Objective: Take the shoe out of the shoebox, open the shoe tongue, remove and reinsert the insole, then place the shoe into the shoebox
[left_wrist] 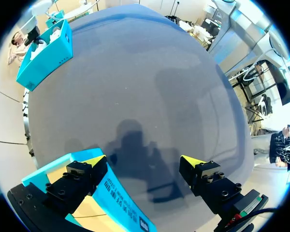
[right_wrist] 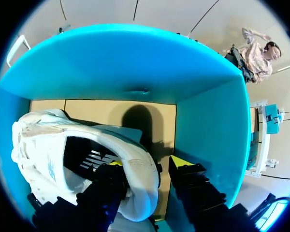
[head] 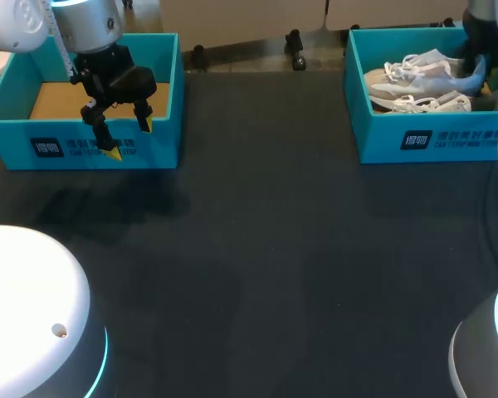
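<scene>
My left gripper [head: 130, 138] hangs spread wide and empty over the near wall of the left shoebox [head: 83, 145]. My right gripper [right_wrist: 144, 164] straddles the upper shoe [right_wrist: 77, 145] at its heel, fingers apart, not pinching. Two shoes in all lie in the right shoebox [head: 436, 137], the lower shoe [head: 419, 104] nearer; two shoeboxes.

Unreadable print: left shoebox [head: 159, 151], right shoebox [head: 380, 138]

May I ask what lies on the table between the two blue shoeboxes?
Nothing lies there: the head view shows only bare dark table between the left shoebox and the right shoebox.
</scene>
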Robot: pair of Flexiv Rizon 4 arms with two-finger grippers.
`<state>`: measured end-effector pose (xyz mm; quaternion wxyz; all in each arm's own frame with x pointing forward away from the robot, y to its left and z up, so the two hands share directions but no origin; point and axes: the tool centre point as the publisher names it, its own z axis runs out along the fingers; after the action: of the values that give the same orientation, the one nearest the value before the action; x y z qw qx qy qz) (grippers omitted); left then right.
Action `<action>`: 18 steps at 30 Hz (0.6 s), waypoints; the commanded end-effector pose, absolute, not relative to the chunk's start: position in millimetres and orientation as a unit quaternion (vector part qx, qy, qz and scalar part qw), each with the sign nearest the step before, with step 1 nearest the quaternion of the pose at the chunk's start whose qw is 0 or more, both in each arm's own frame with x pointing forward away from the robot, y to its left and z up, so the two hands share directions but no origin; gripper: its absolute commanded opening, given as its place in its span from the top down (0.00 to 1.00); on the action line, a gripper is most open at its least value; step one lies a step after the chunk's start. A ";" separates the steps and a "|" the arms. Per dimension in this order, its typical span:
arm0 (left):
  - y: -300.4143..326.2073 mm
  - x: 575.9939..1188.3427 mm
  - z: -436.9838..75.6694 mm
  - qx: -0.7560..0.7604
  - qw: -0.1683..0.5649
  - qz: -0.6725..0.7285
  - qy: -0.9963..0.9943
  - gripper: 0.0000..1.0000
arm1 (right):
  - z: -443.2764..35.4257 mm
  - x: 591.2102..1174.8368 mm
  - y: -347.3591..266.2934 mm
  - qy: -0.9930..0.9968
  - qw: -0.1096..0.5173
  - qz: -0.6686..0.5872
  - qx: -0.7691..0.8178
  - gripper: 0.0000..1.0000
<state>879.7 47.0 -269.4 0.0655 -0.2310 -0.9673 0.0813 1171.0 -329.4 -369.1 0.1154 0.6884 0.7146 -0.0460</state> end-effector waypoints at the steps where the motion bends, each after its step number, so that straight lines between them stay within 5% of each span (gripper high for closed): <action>1: 47.1 879.8 -269.1 -0.231 0.066 0.080 -0.967 0.00 | -361.8 1168.9 -327.4 0.714 0.118 -0.047 0.689 0.50; 3: 47.1 879.8 -269.1 -0.231 0.066 0.080 -0.967 0.00 | -358.8 1168.3 -327.7 0.713 0.119 -0.047 0.689 0.34; 8: 47.1 879.8 -269.1 -0.231 0.066 0.080 -0.967 0.00 | -350.1 1167.7 -327.3 0.713 0.121 -0.043 0.690 0.15; 10: 47.1 879.8 -269.1 -0.231 0.066 0.080 -0.967 0.00 | -345.4 1168.0 -325.5 0.713 0.121 -0.043 0.689 0.00; 18: 47.1 879.8 -269.1 -0.231 0.066 0.080 -0.967 0.00 | -322.0 1165.8 -319.6 0.713 0.107 -0.030 0.692 0.00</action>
<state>879.7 47.0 -269.4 0.0655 -0.2309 -0.9673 0.0813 1170.9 -319.8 -334.4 0.1096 0.6918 0.7130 -0.0322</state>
